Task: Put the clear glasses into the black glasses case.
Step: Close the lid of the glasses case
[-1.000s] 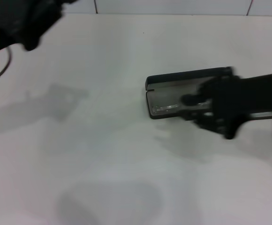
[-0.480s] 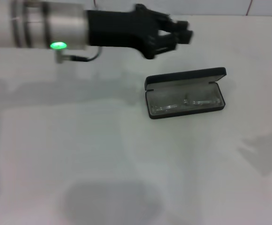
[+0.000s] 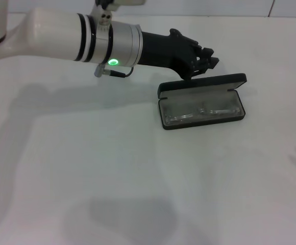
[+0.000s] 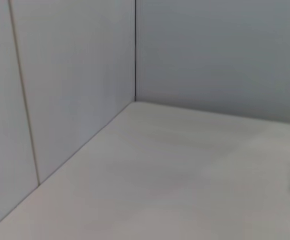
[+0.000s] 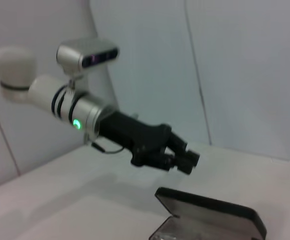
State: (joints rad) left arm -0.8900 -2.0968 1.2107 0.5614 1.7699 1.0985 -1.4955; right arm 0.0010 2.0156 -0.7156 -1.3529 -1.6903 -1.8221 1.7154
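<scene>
The black glasses case (image 3: 204, 83) lies open on the white table, right of centre, its lid standing up on the far side. The clear glasses (image 3: 201, 111) rest inside on the grey lining. My left gripper (image 3: 209, 60) hovers just behind and above the left part of the lid, fingers drawn together with nothing between them. In the right wrist view the left gripper (image 5: 190, 159) hangs a short way above the case (image 5: 210, 210). My right gripper is out of view.
The white table (image 3: 87, 168) spreads wide to the left of and in front of the case. Grey wall panels (image 4: 75, 75) close off the table's far side. The left forearm (image 3: 87, 35) crosses the far left of the table.
The right arm has pulled away from the case and out of the head view, leaving the glasses inside. The left arm has swung in from the far left and dropped close to the lid.
</scene>
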